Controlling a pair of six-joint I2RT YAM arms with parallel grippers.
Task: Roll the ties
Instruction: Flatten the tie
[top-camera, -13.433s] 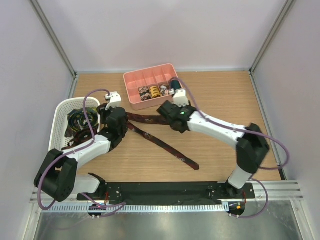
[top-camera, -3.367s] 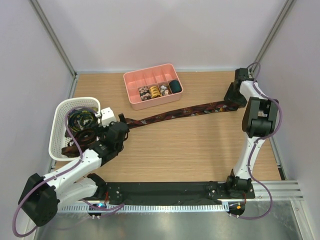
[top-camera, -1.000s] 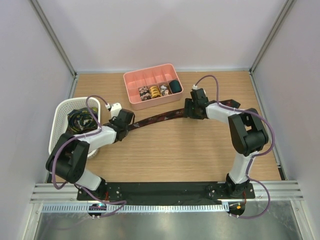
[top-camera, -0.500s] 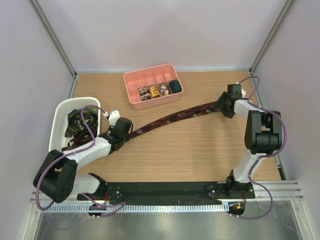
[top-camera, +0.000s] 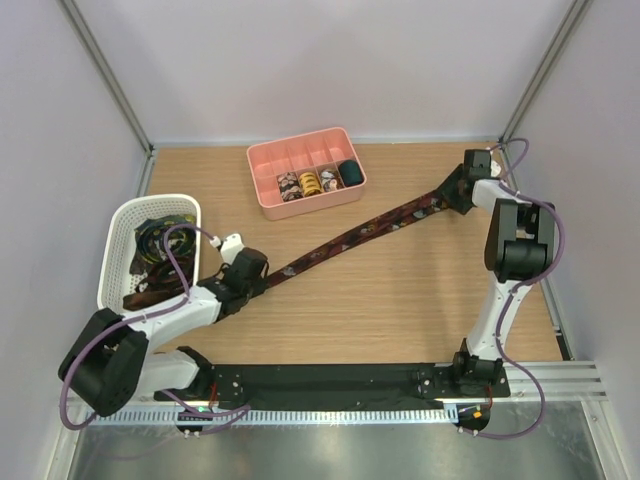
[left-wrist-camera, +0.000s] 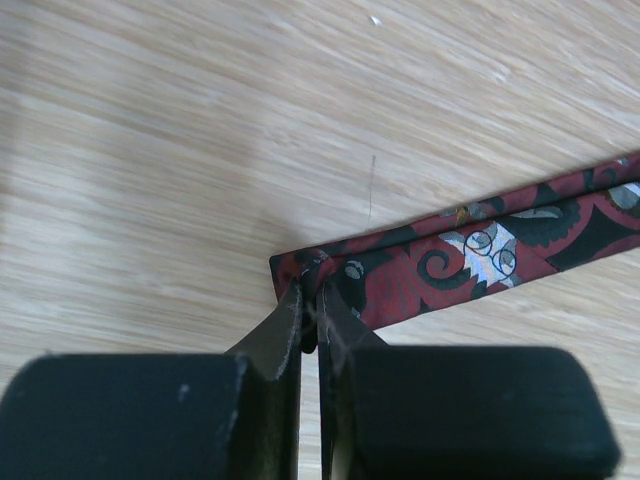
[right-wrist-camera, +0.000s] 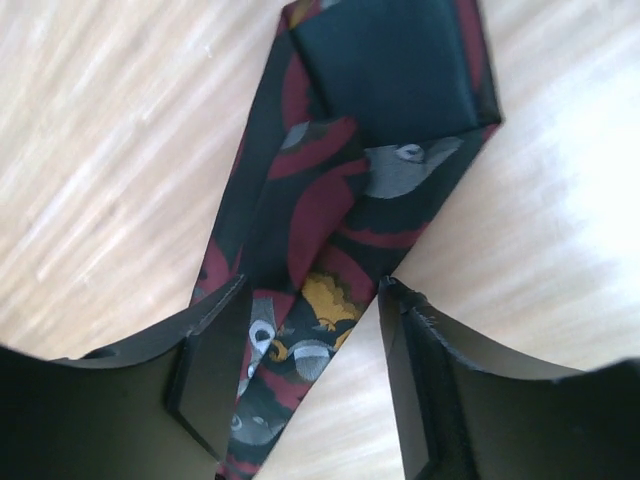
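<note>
My left tool (left-wrist-camera: 312, 292) pinches the narrow end of the long dark-red patterned fabric tie (top-camera: 350, 238), anchoring it flat across the wooden table (top-camera: 400, 310) for rolling; my right tool (right-wrist-camera: 312, 310) straddles the wide end, jaws apart.

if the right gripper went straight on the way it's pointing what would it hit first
Most likely the tie: the right gripper points down at its wide end, jaws open astride it, with the table just underneath. How much gap lies above the fabric is unclear.
</note>
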